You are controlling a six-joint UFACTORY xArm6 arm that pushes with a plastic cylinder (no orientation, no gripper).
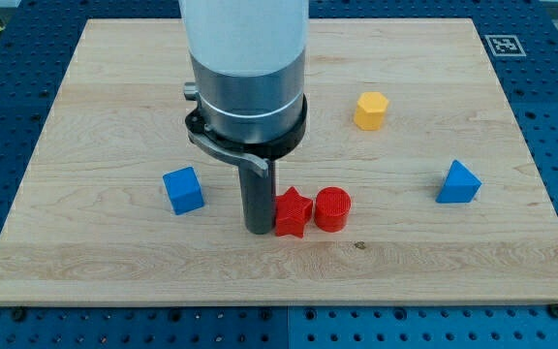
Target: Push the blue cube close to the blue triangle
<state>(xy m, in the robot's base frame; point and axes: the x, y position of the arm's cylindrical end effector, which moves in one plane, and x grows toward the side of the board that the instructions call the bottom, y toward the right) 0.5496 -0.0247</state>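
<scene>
On the wooden board (95, 87), camera view: my tip (258, 229) was down on the surface, grasping nothing since it is a bare rod, touching the left side of the red star block (292, 213). Red cylinder (333, 208) sat just beside the star, on the view's right of it. Blue cube (183, 189) lay near my tip, to the view's left, apart from it. Blue triangle (458, 182) was well apart, far toward the view's right. Yellow hexagonal block (370, 111) stood toward the view's top, right of the arm housing (245, 68).
</scene>
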